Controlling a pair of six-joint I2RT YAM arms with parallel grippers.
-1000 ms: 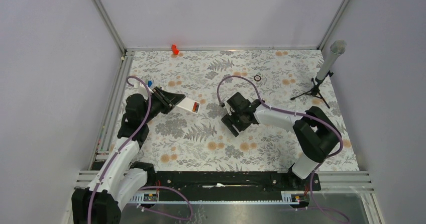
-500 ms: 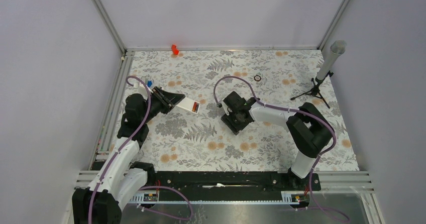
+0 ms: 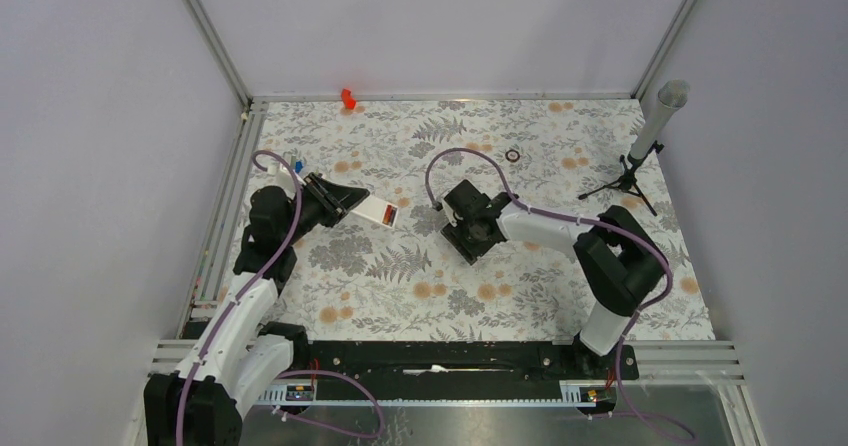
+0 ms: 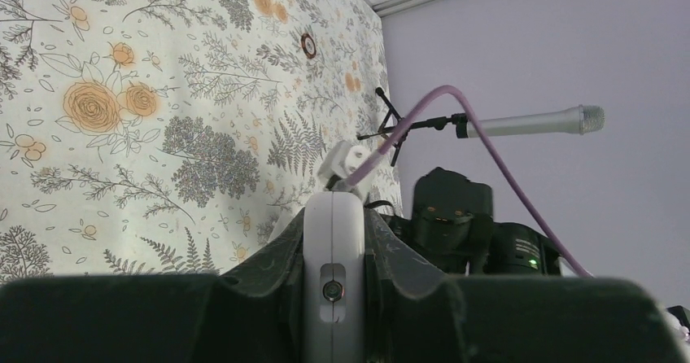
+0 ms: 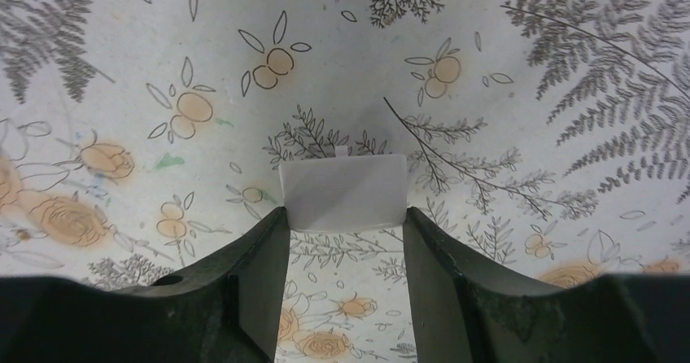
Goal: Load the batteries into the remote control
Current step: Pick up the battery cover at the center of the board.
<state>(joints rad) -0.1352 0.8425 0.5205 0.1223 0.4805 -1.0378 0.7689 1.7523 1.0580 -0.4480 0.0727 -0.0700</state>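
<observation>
Right wrist: fingers (image 5: 262, 275) closer on panel (image 5: 342, 192)

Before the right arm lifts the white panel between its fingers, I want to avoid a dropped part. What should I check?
1. Hold of the left fingers on the remote control: ok, shut on it.
2. The batteries in the remote: red-and-black shows at its far end; fully seated, cannot tell.
3. The white panel centred between the right fingers: ok.
4. Firm grip of the right fingers on the panel: cannot tell; they flank its lower corners.
5. The purple cable apart from the remote: ok.
</observation>
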